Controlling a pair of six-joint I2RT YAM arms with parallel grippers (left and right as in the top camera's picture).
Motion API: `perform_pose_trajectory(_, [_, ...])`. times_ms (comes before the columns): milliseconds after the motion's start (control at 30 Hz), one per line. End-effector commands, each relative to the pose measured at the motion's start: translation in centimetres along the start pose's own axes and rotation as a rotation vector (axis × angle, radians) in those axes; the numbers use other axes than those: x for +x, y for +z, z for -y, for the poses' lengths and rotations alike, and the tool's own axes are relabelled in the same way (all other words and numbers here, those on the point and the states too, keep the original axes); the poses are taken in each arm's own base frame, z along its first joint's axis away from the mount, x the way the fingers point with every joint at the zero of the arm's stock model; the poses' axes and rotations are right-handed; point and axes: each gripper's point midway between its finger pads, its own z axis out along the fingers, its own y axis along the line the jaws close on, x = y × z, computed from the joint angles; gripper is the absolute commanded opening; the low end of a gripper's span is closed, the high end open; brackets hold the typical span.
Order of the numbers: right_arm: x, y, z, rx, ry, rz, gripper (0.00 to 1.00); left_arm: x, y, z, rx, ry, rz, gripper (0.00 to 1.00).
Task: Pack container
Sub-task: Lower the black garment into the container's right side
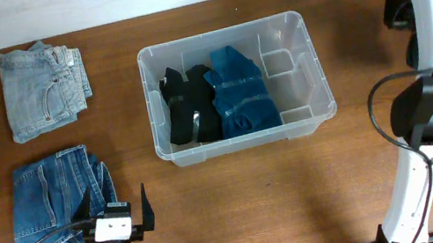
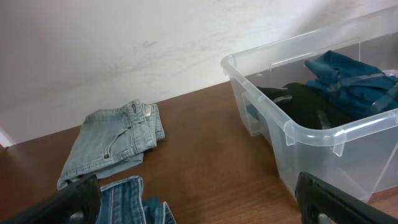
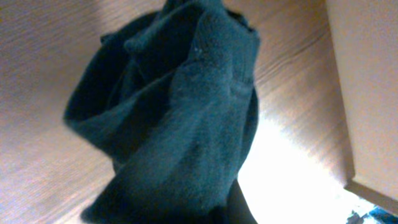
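The clear plastic container (image 1: 311, 44) stands at the table's middle, with a black garment (image 1: 187, 109) and a blue garment (image 1: 240, 90) in its left part. It also shows in the left wrist view (image 2: 292, 134). My left gripper (image 1: 116, 212) is open and empty at the front left, over the edge of dark blue jeans (image 1: 52, 204). My right arm reaches up at the far right, its wrist (image 1: 398, 9) apart from the container. A dark teal garment (image 3: 186, 124) fills the right wrist view and hides the fingers, which seem shut on it.
Folded light blue jeans (image 1: 41, 90) lie at the back left and also show in the left wrist view (image 2: 112, 143). The dark blue jeans show there too (image 2: 130, 202). The container's right compartments (image 1: 286, 82) hold nothing. A pale wall runs behind the table.
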Motion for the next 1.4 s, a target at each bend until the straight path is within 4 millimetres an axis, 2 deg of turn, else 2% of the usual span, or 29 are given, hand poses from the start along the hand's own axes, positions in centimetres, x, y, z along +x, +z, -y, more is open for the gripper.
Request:
perform_pose_trajectory(0, [-0.5, -5.9, -2.8, -0.120, 0.018, 0.119, 0.04, 0.2, 0.0, -0.2, -0.011, 0.015, -0.002, 0.99])
perform_pose_trajectory(167, [1.2, -12.3, -7.7, -0.271, -0.059, 0.219, 0.04, 0.2, 0.0, -0.2, -0.011, 0.015, -0.002, 0.99])
perform_pose_trajectory(300, [3.3, -16.1, -11.4, -0.325, -0.122, 0.278, 0.04, 0.2, 0.0, -0.2, -0.011, 0.015, -0.002, 0.99])
perform_pose_trajectory(467, [6.1, -18.8, -16.2, -0.374, -0.208, 0.303, 0.04, 0.2, 0.0, -0.2, -0.011, 0.015, -0.002, 1.00])
perform_pose_trajectory(600, [7.9, -19.9, -19.0, -0.387, -0.263, 0.311, 0.04, 0.2, 0.0, -0.2, -0.011, 0.015, -0.002, 0.99])
perform_pose_trajectory(833, [10.2, -18.2, -22.4, -0.390, -0.282, 0.221, 0.04, 0.2, 0.0, -0.2, -0.011, 0.015, -0.002, 0.99])
perform_pose_trajectory(1367, [13.3, -10.4, -24.7, -0.254, -0.335, 0.039, 0.04, 0.2, 0.0, -0.2, -0.011, 0.015, -0.002, 0.99])
